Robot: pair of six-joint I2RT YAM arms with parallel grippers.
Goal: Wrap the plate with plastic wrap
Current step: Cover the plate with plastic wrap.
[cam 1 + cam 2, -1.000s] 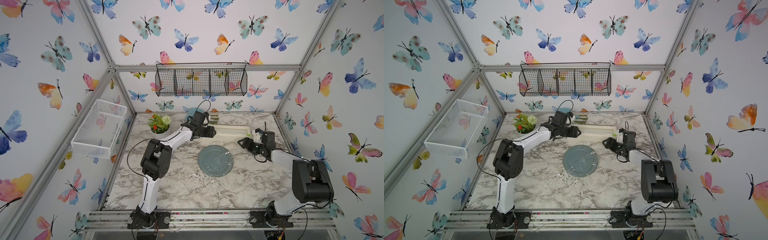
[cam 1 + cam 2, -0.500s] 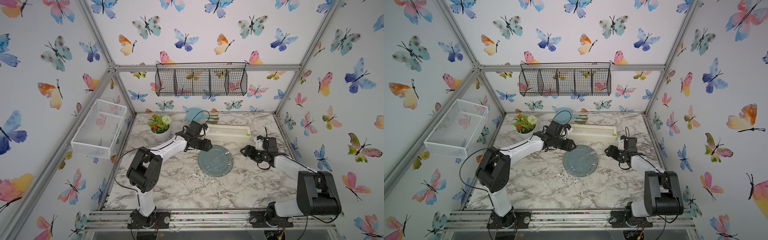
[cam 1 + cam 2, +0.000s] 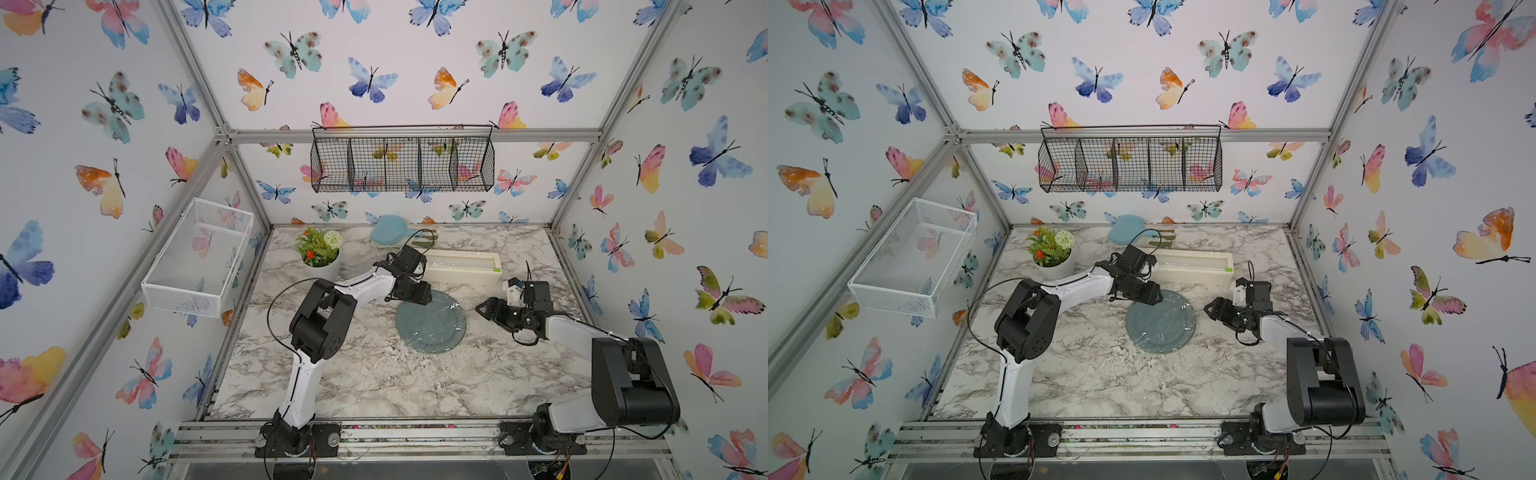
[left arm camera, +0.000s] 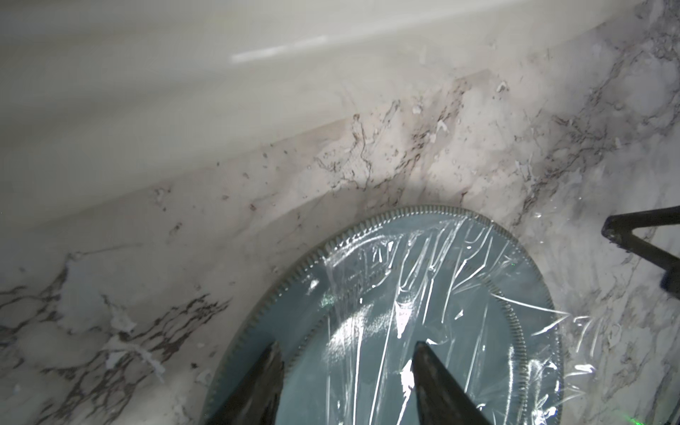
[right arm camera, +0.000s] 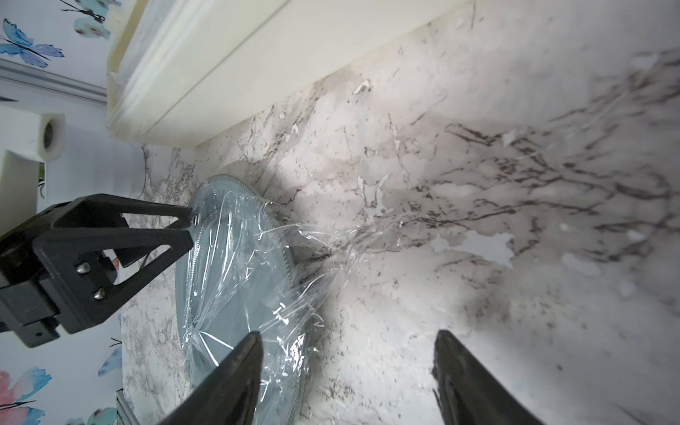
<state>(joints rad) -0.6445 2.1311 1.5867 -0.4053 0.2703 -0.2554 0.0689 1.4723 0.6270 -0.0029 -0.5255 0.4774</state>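
The grey-blue plate (image 3: 431, 328) (image 3: 1160, 328) lies flat mid-table. Wrinkled plastic wrap (image 4: 423, 287) (image 5: 257, 265) covers most of it and spills over its right rim onto the marble. A strip of the plate's left side is bare. The cream dispenser box (image 3: 463, 268) (image 3: 1196, 266) sits just behind the plate. My left gripper (image 3: 424, 297) (image 4: 346, 349) is open at the plate's far-left rim, one finger at the rim, the other over the film. My right gripper (image 3: 484, 309) (image 5: 347, 336) is open low beside the plate's right edge, with nothing between its fingers.
A potted plant (image 3: 319, 253) stands at the back left. A light-blue round board with a handle (image 3: 388, 230) lies against the back wall. A black wire basket (image 3: 401, 164) hangs on the back wall and a white mesh basket (image 3: 199, 257) on the left wall.
Both grippers left the dispenser box and came forward. The left one dropped onto the plate's far-left rim and narrowed slightly. The right one settled beside the plate's right edge.
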